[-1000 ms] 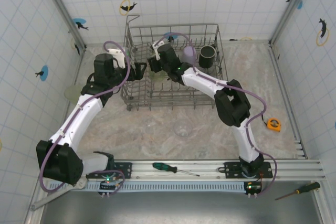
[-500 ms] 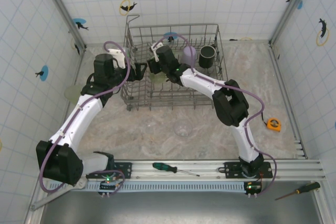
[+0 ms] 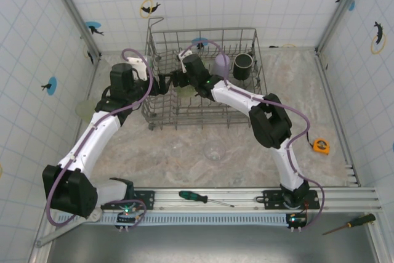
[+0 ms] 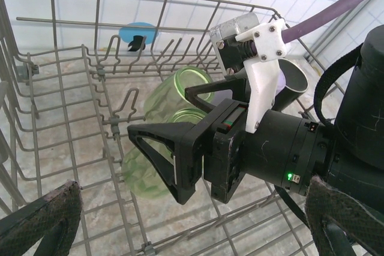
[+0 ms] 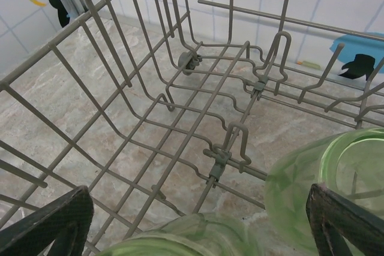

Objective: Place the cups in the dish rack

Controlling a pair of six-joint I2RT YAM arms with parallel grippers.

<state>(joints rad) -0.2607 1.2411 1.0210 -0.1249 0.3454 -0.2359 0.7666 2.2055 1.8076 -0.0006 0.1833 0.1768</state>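
While our right gripper [image 5: 195, 223] hangs spread wide and empty inside the rack [image 3: 203, 29], green cups [image 4: 180, 88] lie on their sides just under it, toward the rack's left edge. Our left gripper [image 4: 192, 226], also wide apart and empty, faces it at that left edge. A lilac cup [image 3: 222, 63] and a mug [image 3: 243, 64] sit in the far right corner, and a clear cup [image 3: 214, 149] rests on the table [image 3: 184, 158] near the rack's near edge.

Green cup [image 5: 303, 193] cropped at right edge.

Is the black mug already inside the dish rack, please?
Yes, the black mug stands inside the dish rack, at its far right corner.
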